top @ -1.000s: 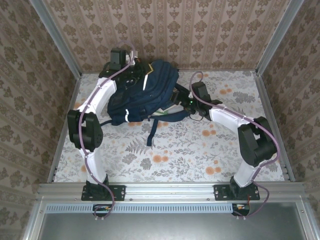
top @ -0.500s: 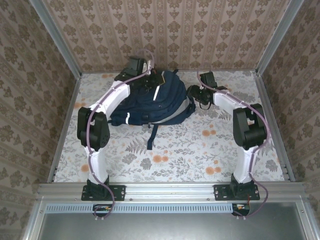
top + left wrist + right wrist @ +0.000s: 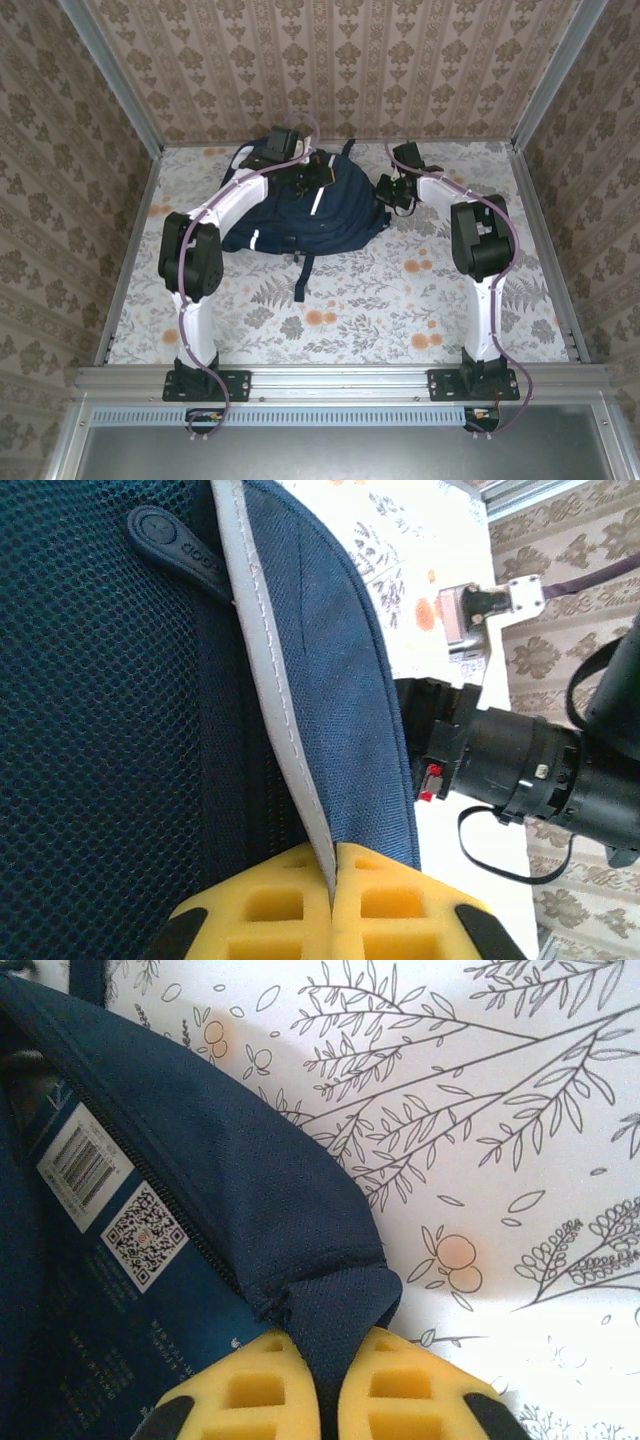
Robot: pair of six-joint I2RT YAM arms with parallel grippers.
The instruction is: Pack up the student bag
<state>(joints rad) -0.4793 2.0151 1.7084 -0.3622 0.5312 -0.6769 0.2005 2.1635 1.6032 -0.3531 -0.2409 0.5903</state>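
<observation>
Where the fixed overhead camera looks down, the student bag (image 3: 290,215) lies slumped on the flower-patterned table (image 3: 400,300), close to the far edge and a little left of its middle, with a dark strap trailing toward the near edge. The left gripper (image 3: 308,172) sits on the bag's top, far side. The right gripper (image 3: 388,192) meets the bag's right-hand end.

From the left wrist camera, two yellow foam pads (image 3: 270,910) are pressed together on the bag's pale reflective stripe (image 3: 270,680), pinching the navy fabric edge between them. A dark mesh panel (image 3: 100,730) lies to one side, with a rubbery zip pull (image 3: 175,545) above it.

From the right wrist camera, that gripper's yellow pads (image 3: 250,1390) are clamped on a puckered fold of navy cloth at the bag's corner. Beside the fold runs a zip (image 3: 150,1175), and next to it a label (image 3: 145,1232) with a barcode and a square code.

The bag looks soft and limp, likely light while unfilled, so it will sag and fold wherever it is lifted. Seams, stitched stripe edges and corners give the firmest hold; loose cloth may slip or bunch, and the opening probably needs both grips pulling apart.
</observation>
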